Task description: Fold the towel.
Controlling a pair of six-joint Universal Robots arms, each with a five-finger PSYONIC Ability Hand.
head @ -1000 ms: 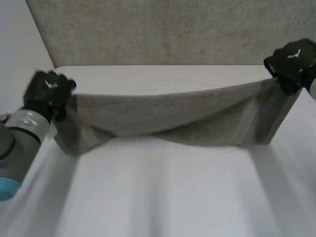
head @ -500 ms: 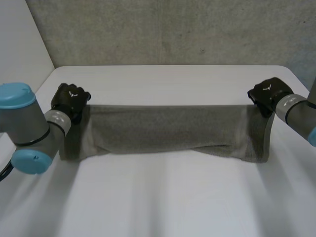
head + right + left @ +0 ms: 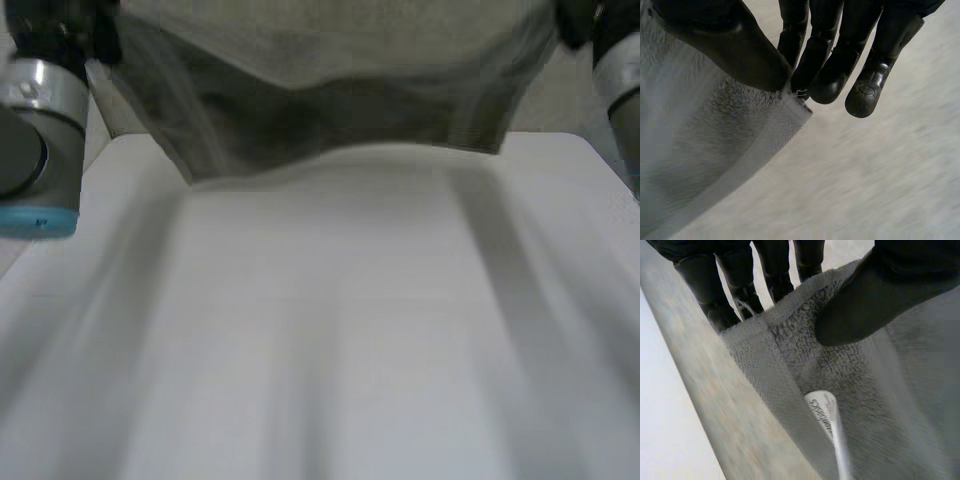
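Head view has the grey terry towel [image 3: 330, 90] lifted and spread between my two arms over the far part of the white worktop [image 3: 330, 330]. Its top edge is stretched left to right and its lower hem bows upward in the middle. I cannot tell whether that hem touches the worktop.

My left hand [image 3: 890, 280] pinches one top corner, thumb pressed into the pile against the fingers behind, just above the small white woven label [image 3: 827, 415]. My right hand [image 3: 830, 55] pinches the other top corner, with thumb and fingers closed on the very tip of the hem.

To do this fold well, I judge both pinches must stay firm, the right one especially, since it holds so little cloth. I should keep the top edge level and taut so the bow does not turn into a crease. I would then lower both hands together, let the hanging hem land first, and lay the top edge over it, corners matched, before letting go.
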